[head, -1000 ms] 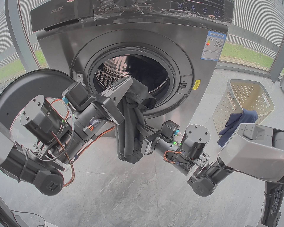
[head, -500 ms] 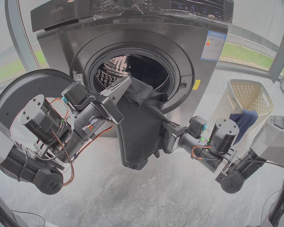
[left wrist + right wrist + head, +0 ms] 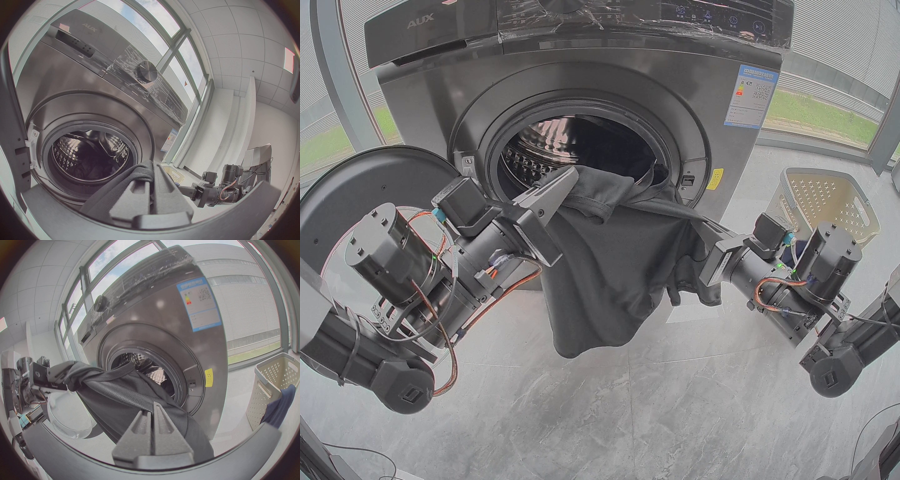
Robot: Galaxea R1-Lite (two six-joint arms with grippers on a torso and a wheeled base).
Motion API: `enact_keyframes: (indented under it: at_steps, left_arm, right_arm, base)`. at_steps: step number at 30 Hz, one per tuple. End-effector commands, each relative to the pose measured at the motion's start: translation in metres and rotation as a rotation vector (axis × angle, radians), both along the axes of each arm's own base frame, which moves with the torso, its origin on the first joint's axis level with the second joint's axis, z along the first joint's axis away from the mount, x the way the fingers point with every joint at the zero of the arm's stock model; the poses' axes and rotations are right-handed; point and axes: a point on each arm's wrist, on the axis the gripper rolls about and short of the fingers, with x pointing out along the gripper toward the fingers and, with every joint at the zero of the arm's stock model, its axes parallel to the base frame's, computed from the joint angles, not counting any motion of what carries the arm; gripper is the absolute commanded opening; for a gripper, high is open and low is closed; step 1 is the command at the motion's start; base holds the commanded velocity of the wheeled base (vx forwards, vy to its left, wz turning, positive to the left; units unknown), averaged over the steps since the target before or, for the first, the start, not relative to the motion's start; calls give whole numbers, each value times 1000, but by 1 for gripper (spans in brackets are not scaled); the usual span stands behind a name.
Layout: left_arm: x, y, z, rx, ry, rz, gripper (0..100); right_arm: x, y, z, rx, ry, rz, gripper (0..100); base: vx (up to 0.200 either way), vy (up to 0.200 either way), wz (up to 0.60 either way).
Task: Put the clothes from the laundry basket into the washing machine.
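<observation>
Charcoal garment (image 3: 612, 275): stretched between the two claws in the middle of the head view, right in front of the drum opening (image 3: 584, 147); its top edge runs taut from one claw to the other and covers part of the opening's lower rim; the rest hangs loose beneath
Left claw (image 3: 570, 177): left of centre, at the lower left of the opening; fingers pressed together on one upper corner of the garment; the left wrist view shows cloth bunched at the fingertips
Right claw (image 3: 704, 225): right of centre, level with the lower right of the opening; clamped tight on the garment's other edge, with a fold of cloth dangling below it
Washing machine (image 3: 712, 81): dark metallic front-loader across the upper half of the frame; the steel drum shines inside; something dark lies low in the drum, and I cannot tell what it is
Door (image 3: 369, 181): round, swung open at the left edge, behind the left arm
Laundry basket (image 3: 831, 194): pale and perforated, on the floor at the right edge, well apart from the opening; a blue cloth (image 3: 279, 408) drapes over its rim
Floor (image 3: 600, 412): grey marbled tile along the lower frame
</observation>
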Motion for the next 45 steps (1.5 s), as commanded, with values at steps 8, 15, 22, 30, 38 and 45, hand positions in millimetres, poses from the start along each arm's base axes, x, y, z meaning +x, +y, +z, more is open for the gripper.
enact_keyframes:
  at_steps: [8,15,22,30,38,45]
  left_arm:
    - [-6,1,-6,20,17,-20,0]
    - [-10,3,-25,63,85,-24,100]
    - [-16,7,-47,117,163,-17,100]
    - [-5,0,-85,200,269,-8,100]
    - [13,-11,-124,306,328,7,100]
    - [26,-17,-145,334,363,13,100]
  right_arm:
    - [-21,-14,25,49,-64,1,0]
    - [-29,-20,34,65,-90,2,0]
    - [-32,-18,30,57,-77,16,0]
    - [-37,-21,36,64,-92,23,0]
    - [-37,-23,38,68,-102,19,0]
    - [-38,-21,40,73,-108,27,0]
  base:
    - [0,0,0]
    - [0,0,0]
    - [0,0,0]
    - [0,0,0]
    - [0,0,0]
    - [0,0,0]
